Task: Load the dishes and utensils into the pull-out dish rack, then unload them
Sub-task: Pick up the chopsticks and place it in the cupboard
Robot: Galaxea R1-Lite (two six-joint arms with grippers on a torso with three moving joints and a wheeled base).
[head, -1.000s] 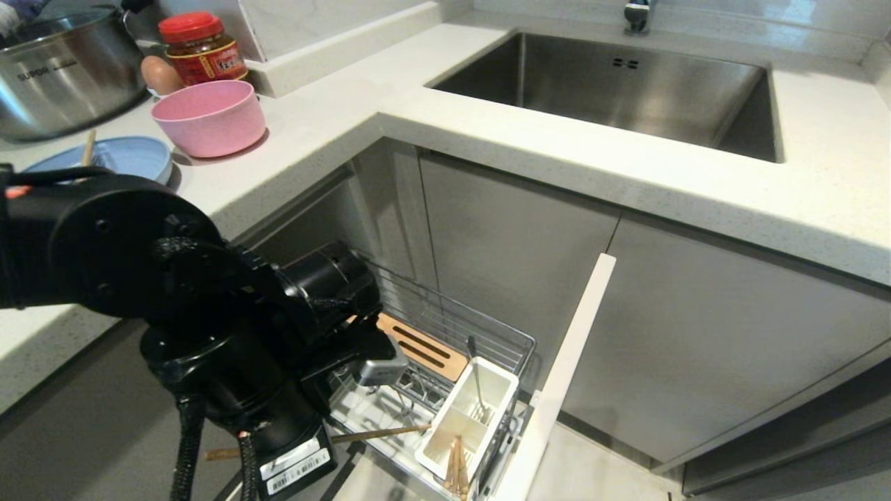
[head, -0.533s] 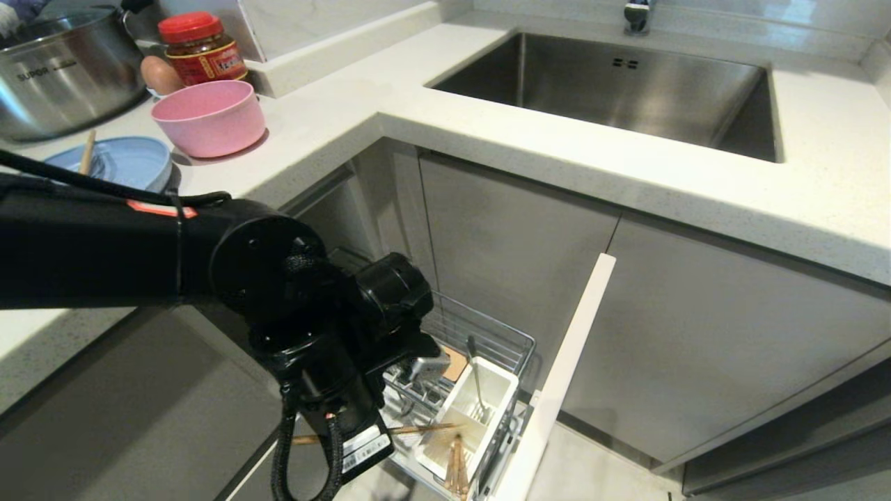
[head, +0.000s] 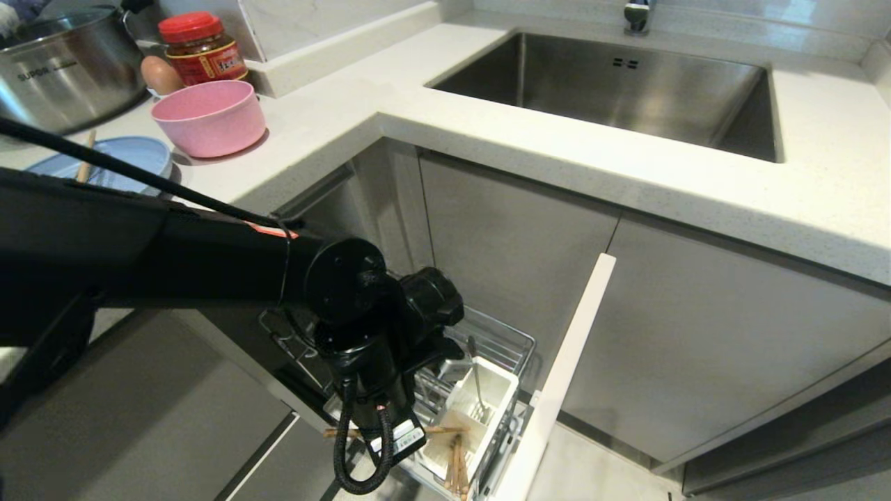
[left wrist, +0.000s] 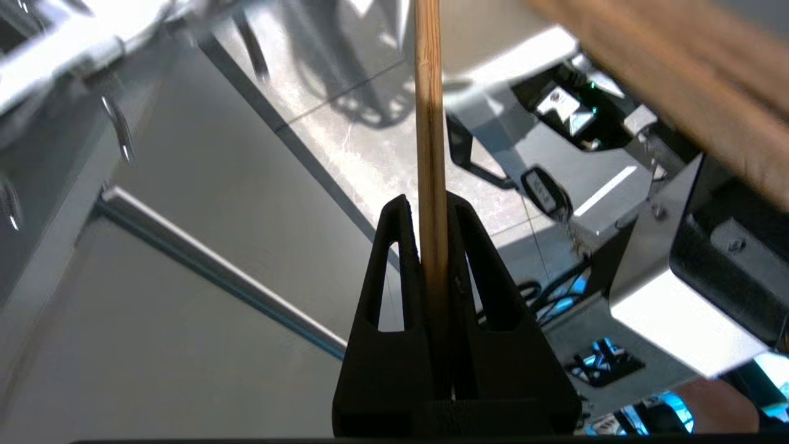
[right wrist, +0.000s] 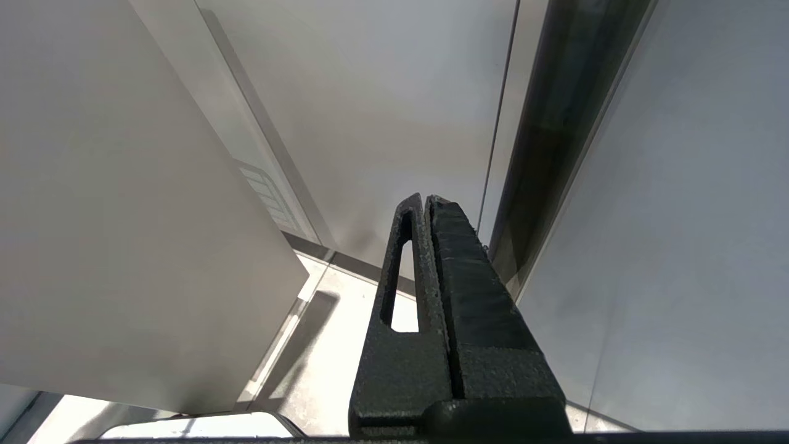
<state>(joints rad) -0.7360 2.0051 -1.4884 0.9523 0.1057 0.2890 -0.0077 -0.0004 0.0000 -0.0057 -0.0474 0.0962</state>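
Across the top of the head view, the counter (head: 487, 139) wraps an L, with the sink (head: 626, 90) at one o'clock and the pot (head: 62, 69) at ten o'clock. Below its edge hang grey cabinet fronts; the white drawer front (head: 557, 376) juts out at five o'clock, walling the rack (head: 501, 341) on that side. The left arm crosses from nine o'clock and covers most of the rack, leaving only its far wire rim and the cup (head: 480, 410) clear. The plate (head: 132, 160), a stick lying in it, sits at ten o'clock on the counter, the bowl (head: 209, 115) just beside it, a jar (head: 202, 49) and an egg (head: 159, 75) behind. In the cup stand a metal utensil (head: 476, 379) and chopsticks (head: 456, 466). The left hand (left wrist: 431, 213) is clenched on one chopstick (left wrist: 428, 123), level beside the cup's near end. The right hand (right wrist: 425, 203), fingers pressed together and empty, hangs by a cabinet panel.
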